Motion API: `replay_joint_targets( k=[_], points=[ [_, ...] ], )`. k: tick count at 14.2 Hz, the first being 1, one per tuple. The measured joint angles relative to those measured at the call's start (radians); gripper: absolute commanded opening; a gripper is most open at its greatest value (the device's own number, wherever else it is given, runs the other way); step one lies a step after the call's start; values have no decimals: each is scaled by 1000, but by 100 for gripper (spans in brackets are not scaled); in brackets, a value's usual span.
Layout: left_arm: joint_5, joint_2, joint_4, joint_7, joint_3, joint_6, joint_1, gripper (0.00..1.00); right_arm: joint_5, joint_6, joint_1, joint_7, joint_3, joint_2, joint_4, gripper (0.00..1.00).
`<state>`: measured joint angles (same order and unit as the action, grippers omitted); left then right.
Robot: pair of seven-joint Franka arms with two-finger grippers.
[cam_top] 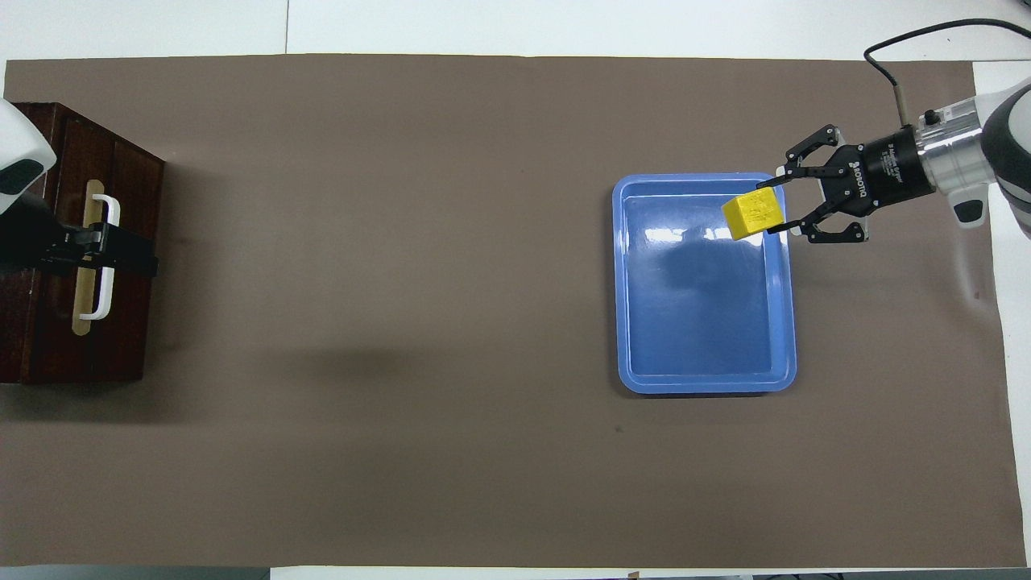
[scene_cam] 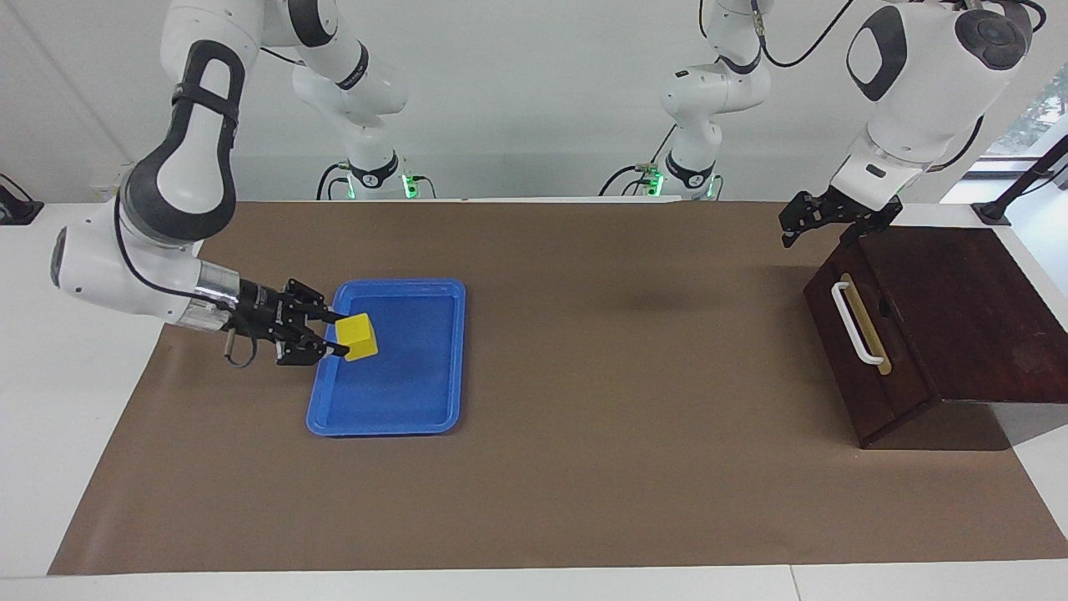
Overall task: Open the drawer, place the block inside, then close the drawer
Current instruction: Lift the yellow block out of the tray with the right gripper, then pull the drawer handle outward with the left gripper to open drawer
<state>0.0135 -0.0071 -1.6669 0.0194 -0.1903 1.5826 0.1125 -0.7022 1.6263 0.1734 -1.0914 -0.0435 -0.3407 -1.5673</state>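
Observation:
The yellow block is held in my right gripper, which is shut on it and holds it a little above the blue tray, over the tray's edge at the right arm's end. The drawer of the dark brown box is closed, its white handle facing the middle of the table. My left gripper hangs in the air over the box's front, above the handle.
The brown mat covers the table between the tray and the box. The box stands at the left arm's end of the table.

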Motion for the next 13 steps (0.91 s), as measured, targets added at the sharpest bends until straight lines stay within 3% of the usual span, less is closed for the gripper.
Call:
replay_joint_targets(
  k=[5, 13],
  points=[
    [0, -6, 0, 0, -1, 0, 0, 100, 0, -61, -26, -69, 0, 102, -1, 0],
    [0, -6, 0, 0, 0, 0, 0, 100, 0, -63, -25, -80, 2, 106, -2, 0]
  ],
)
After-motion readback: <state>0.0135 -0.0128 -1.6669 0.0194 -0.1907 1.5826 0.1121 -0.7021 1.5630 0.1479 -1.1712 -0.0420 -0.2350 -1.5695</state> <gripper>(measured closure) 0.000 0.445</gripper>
